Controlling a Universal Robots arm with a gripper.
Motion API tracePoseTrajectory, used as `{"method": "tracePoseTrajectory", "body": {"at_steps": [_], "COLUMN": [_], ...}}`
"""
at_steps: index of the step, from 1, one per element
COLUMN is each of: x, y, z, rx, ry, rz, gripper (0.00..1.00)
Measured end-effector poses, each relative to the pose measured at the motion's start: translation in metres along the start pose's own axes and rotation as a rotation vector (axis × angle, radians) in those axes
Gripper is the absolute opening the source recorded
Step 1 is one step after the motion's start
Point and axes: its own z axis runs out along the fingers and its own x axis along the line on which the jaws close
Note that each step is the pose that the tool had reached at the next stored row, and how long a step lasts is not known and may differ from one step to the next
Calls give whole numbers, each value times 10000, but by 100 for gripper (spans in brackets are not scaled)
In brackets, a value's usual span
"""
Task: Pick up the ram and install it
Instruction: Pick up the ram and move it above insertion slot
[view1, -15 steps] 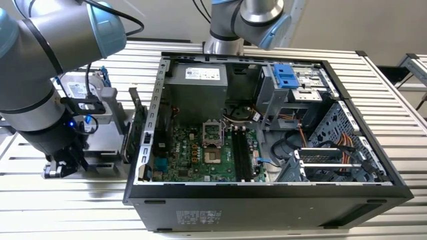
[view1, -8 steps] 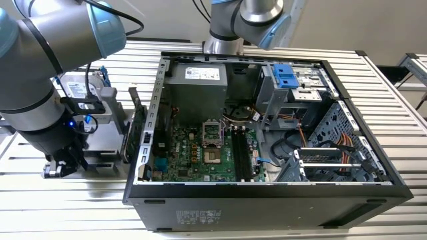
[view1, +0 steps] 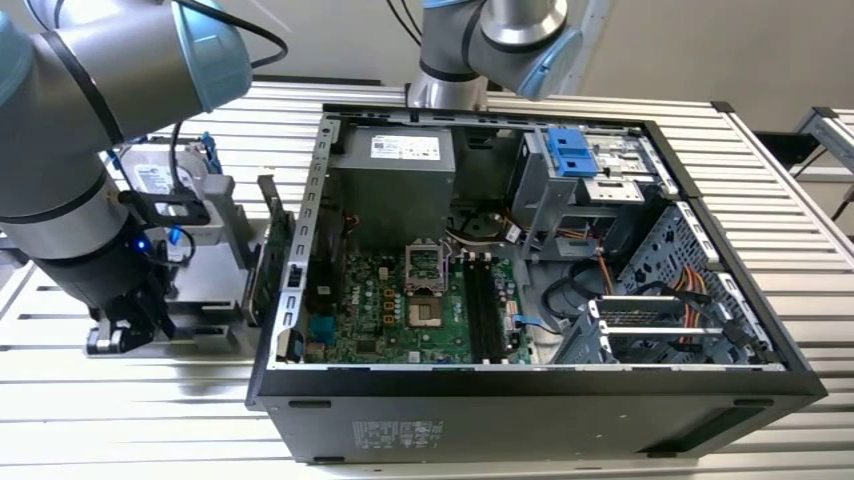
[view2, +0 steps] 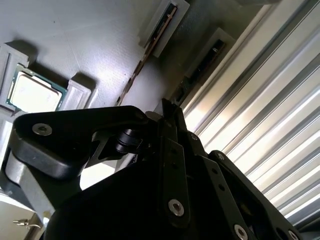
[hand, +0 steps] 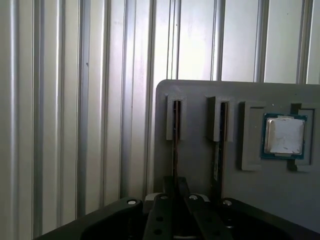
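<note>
At the exterior view's left, I have the arm bent low beside the open computer case (view1: 534, 400), with the gripper (view1: 120, 338) down at the grey holder (view1: 200, 275) on the slatted table (view1: 134, 420). Behind the holder stands a silver hard drive (view1: 158, 178), and a dark card (view1: 271, 240) stands on edge between the holder and the case wall.

In both wrist views I see the holder's face (hand: 200, 165) (view2: 90, 45) with two raised slots, each carrying a thin stick edge-on. The ram (hand: 175, 150) (view2: 210, 54) sits in the slot farther from the processor chip (hand: 284, 136) (view2: 31, 92). The other stick (hand: 220, 130) (view2: 145, 57) is in the slot next to the chip. The gripper (hand: 175, 182) (view2: 171, 107) lines up with the ram in both wrist views. Its jaws are drawn close together onto the stick's edge, so I read them as clenched on the ram, which is still seated in its slot.

Moving right in the exterior view, the case lies open on its side. I see the green motherboard (view1: 387, 310), then the long black memory slots (view1: 483, 310), well apart from the ram. The grey power supply (view1: 394, 170) sits behind them. Farther right are a blue drive bracket (view1: 571, 150) and orange cables (view1: 687, 290). A second arm's base (view1: 494, 40) rises behind the case.
</note>
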Motion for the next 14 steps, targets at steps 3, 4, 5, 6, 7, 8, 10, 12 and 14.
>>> {"method": "tracePoseTrajectory", "body": {"at_steps": [3,4,5,6,7,8,10,12,14], "x": [0,0,-1,-1,-1,-1,-1,-1,-1], "y": [0,0,1,1,0,0,1,1,1], "z": [-24,-34,-43,-52,-58,-65,-75,-77,-77], "rx": [0,1,0,0,1,1,2,3,3], "ry": [0,-1,0,0,-1,-1,-1,1,1], "rz": [0,0,0,0,0,0,0,-1,-1], "gripper": [0,0,0,0,0,0,0,0,0]}}
